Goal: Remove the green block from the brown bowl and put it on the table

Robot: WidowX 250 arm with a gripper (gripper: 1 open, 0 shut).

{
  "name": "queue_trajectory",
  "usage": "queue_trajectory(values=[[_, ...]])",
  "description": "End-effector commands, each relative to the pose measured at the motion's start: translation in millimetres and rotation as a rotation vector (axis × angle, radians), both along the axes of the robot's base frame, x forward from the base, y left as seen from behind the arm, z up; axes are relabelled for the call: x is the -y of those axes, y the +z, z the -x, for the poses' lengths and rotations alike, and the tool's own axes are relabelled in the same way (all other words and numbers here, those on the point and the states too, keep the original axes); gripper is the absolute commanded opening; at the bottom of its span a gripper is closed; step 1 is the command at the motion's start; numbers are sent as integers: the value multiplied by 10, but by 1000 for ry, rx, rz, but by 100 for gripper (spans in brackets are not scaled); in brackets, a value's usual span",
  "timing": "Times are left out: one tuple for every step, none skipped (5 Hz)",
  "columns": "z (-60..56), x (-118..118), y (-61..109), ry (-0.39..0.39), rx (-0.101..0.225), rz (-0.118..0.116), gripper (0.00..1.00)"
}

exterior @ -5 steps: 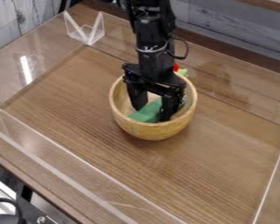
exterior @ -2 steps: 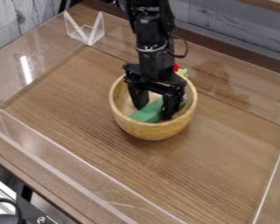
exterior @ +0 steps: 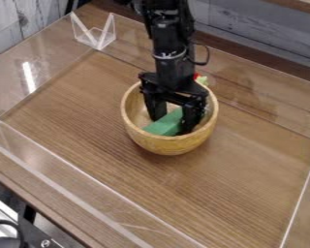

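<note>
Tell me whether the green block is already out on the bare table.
No, the green block lies inside the brown bowl, down between the gripper's fingers.

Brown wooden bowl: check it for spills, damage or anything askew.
Nothing stands out: the round light-brown wooden bowl sits upright on the dark wood-grain table, no spill or crack visible. The flat green block lies inside, partly hidden by the black pincer.

From my camera I can make out a small red toy (exterior: 196,74) behind the arm, a clear plastic holder (exterior: 96,33) toward the far left corner, and a dark cable (exterior: 8,225) at the near left.
</note>
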State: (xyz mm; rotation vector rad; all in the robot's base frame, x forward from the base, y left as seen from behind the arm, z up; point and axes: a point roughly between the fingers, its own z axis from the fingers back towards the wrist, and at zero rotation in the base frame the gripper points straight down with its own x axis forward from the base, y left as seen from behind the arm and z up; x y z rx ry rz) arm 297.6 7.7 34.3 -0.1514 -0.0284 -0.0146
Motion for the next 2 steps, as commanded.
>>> queue_trajectory(values=[[-117, -43, 94, 14, 51, -4, 100], [-128, -53, 61, 22, 51, -2, 0]])
